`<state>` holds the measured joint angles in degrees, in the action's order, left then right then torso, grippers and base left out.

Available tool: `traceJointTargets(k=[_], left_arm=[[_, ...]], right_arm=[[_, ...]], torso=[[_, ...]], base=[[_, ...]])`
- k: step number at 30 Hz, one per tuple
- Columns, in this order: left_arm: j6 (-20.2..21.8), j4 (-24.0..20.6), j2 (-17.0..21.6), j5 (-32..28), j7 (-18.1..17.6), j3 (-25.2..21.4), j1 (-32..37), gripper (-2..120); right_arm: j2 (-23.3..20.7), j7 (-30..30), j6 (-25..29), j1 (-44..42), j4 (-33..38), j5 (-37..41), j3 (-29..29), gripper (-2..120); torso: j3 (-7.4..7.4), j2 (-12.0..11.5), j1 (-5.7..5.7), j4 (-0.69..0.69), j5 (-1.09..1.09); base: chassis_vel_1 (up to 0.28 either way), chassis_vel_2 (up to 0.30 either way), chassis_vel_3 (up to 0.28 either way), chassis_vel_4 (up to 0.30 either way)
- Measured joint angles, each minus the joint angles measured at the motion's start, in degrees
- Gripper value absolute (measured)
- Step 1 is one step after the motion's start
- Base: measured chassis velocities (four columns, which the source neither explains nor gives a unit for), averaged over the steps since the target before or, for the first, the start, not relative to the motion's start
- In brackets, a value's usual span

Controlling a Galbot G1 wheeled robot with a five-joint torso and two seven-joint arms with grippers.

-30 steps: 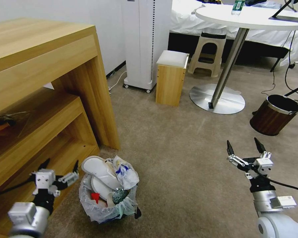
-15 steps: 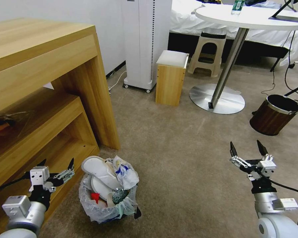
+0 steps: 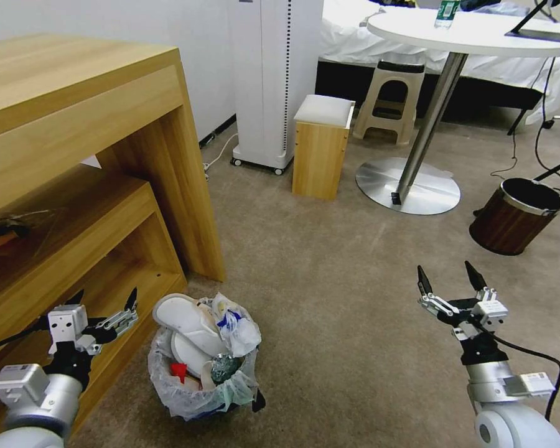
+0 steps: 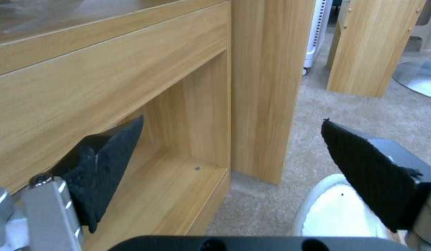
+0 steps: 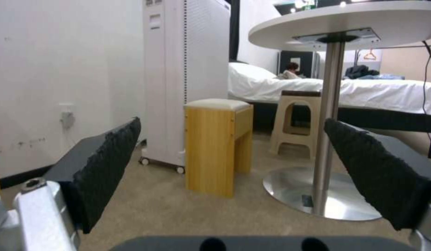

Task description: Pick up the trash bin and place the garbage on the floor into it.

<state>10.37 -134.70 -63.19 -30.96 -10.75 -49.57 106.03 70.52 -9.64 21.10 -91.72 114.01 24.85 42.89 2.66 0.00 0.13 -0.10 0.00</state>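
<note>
One trash bin [image 3: 202, 379] stands on the floor [image 3: 330, 298] just in front of me, close to the foot of the wooden shelf unit [image 3: 74, 186]. Its crinkly white liner is folded over the rim, and the garbage [image 3: 208, 339] is heaped above it: two white slippers [image 3: 190, 326] on top, a crumpled white-and-blue wrapper, something small and red, and a clear plastic bottle lower down. The beige carpet around the bin is bare.

My left claw [image 3: 104, 300] hovers beside the bin, near the shelf's lower board, its black fingers spread apart and holding nothing. In the left wrist view the left claw [image 4: 231, 146] frames the shelf opening, with a slipper's white edge [image 4: 333, 209] beneath one finger. My right claw [image 3: 449, 280] hangs over open carpet well to the right of the bin, its fingers likewise apart and empty.

Farther off stand a small wooden stool [image 3: 322, 146], a tall white appliance [image 3: 274, 81], a round white table [image 3: 473, 31] on a metal pedestal, and a brown wood-grain bin [image 3: 516, 214] with a metal rim.
</note>
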Motion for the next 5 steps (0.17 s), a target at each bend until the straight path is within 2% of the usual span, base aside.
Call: traceJointTargets(k=[5], left_arm=[[0.0,0.02,0.0,0.0,0.0,0.0,0.01,100]], right_arm=[[0.0,0.02,-0.02,0.0,0.0,-0.01,0.0,100]], torso=[[0.0,0.0,0.0,0.0,0.0]], base=[[0.0,0.0,0.0,0.0]])
